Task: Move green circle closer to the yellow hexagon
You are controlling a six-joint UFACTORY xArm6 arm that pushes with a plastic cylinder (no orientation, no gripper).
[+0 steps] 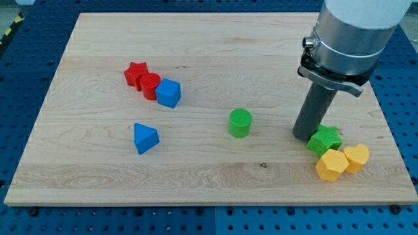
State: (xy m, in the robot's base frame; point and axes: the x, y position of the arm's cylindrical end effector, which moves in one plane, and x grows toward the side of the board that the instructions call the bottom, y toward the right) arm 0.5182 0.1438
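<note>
The green circle (240,123) stands near the middle of the wooden board (209,52). The yellow hexagon (331,165) lies at the view's lower right, touching a yellow heart (356,157) on its right and a green star (324,139) just above it. My tip (303,136) rests on the board at the green star's left edge, about two blocks' width to the right of the green circle.
A red star (136,73), a red circle (149,85) and a blue cube (168,93) cluster at the view's upper left. A blue triangle (145,138) lies below them. The board's right edge is close to the yellow blocks.
</note>
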